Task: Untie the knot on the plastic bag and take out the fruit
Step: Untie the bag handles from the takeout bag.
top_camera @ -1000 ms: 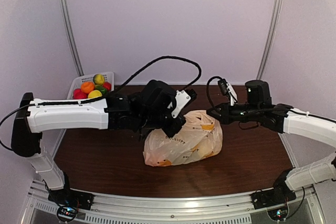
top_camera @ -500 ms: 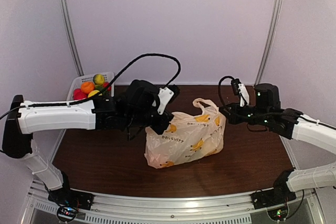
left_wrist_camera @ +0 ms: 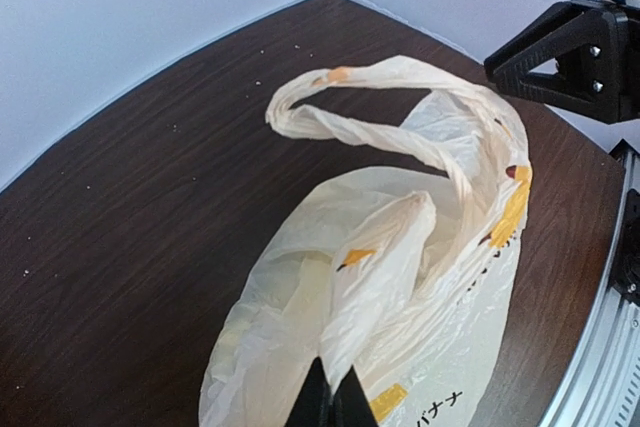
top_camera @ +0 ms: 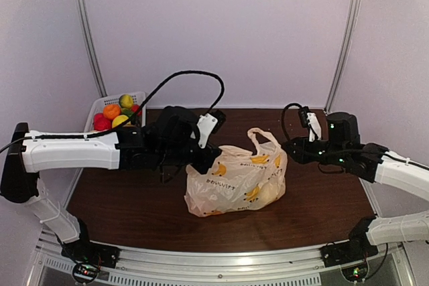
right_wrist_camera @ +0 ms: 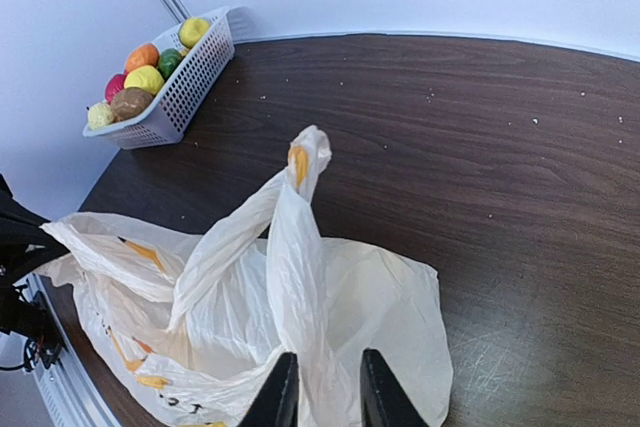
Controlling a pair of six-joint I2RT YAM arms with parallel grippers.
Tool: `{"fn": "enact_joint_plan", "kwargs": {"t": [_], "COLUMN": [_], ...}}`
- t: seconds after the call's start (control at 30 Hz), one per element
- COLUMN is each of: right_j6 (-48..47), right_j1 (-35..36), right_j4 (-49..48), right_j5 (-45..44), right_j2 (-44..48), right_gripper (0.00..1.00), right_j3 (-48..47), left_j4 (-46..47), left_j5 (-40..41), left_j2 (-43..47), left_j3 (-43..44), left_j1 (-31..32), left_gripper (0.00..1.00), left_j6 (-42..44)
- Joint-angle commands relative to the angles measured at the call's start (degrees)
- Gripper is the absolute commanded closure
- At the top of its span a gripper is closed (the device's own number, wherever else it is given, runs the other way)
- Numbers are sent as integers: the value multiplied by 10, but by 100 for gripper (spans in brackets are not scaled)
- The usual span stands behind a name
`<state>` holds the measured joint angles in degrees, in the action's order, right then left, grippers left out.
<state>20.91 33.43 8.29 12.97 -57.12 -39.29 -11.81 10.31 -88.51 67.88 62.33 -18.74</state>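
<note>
The left gripper (left_wrist_camera: 330,395) is pinching the bag (left_wrist_camera: 420,327) tight while the right gripper (right_wrist_camera: 327,359), fingers slightly parted, is straddling the handle (right_wrist_camera: 285,217) standing just ahead.

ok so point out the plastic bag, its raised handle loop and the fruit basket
plastic bag (top_camera: 234,182), top view, on its printed front side
handle loop (left_wrist_camera: 350,133), left wrist view, on the twisted lower strand
basket (right_wrist_camera: 188,85), right wrist view, on its slotted side wall
</note>
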Motion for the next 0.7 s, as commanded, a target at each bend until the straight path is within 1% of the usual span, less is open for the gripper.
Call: {"fn": "enact_joint_plan", "kwargs": {"t": [0.0, 0.1, 0.23, 0.3, 0.4, 0.57, 0.63, 0.67], "right_j6": [-9, -16, -25, -29, -35, -38, -39, -39], "right_j1": [-4, -4, -4, -4, -4, -4, -4, -4], "right_j4": [11, 21, 19, 19, 18, 2, -1, -4], "right_j5": [-11, -6, 15, 14, 8, 28, 32, 35], "right_j2": [-2, -26, -68, -87, -116, -154, -170, -178], "right_gripper": [71, 64, 53, 50, 47, 40, 39, 41], "right_j3": [-40, -60, -81, -90, -104, -119, -127, -130], "left_j4": [38, 38, 39, 40, 39, 39, 39, 39], "left_j5": [-16, -17, -19, -21, -22, -20, -20, -20], "left_j2": [16, 16, 18, 19, 19, 20, 19, 18], "left_j3": [-4, -4, -5, -6, -6, -6, -6, -6], "left_j1": [-3, -4, -3, -3, -4, -3, -4, -4], "left_gripper": [100, 100, 100, 100, 100, 100, 100, 100], "left_j6": [-6, -6, -7, -8, -8, -7, -7, -6]}}
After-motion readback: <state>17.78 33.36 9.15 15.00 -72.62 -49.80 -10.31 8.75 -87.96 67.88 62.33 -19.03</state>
